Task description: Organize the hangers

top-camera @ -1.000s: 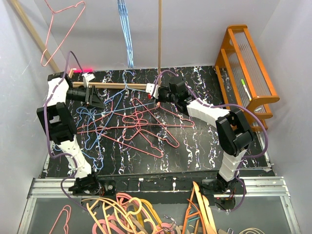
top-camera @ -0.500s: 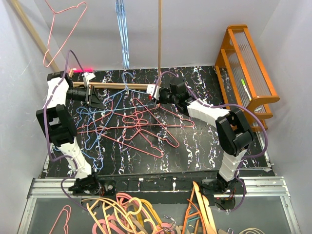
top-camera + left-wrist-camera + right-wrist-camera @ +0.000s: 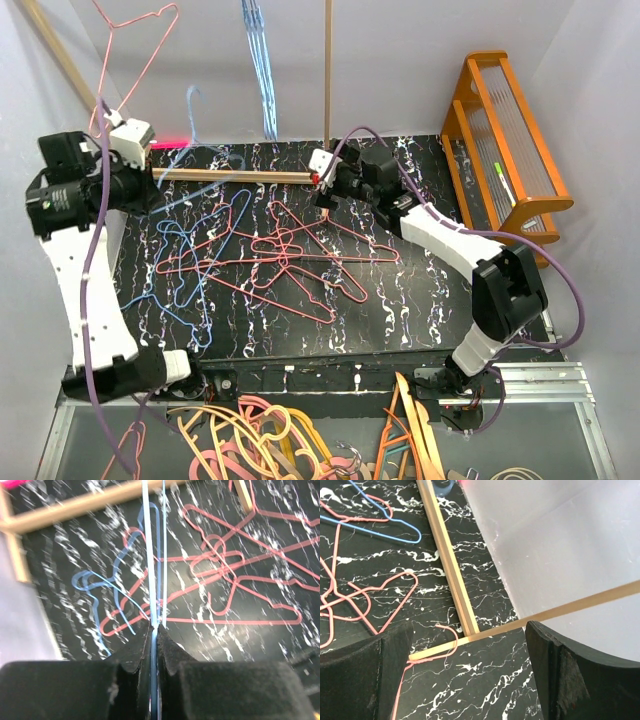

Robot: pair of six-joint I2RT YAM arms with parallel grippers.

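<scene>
DONE: blue hangers (image 3: 262,70) and one pink hanger (image 3: 130,50) hung at the back | IN HAND: left fingers (image 3: 132,652) clenched on a light blue hanger (image 3: 149,555), raised above the desk (image 3: 420,300); right fingers (image 3: 375,670) released, empty | LEFT: tangle of pink and blue hangers (image 3: 290,250) lay on the desk, most of the job judged undone

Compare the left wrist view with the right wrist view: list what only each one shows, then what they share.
Only the left wrist view: the left gripper shut on a light blue hanger whose wires run straight up the frame.
Only the right wrist view: the right gripper with its jaws wide open and holding nothing, a white wall, and a slanted wooden rod.
Both: the black marbled table, pink hangers lying on it, and a wooden bar.
</scene>
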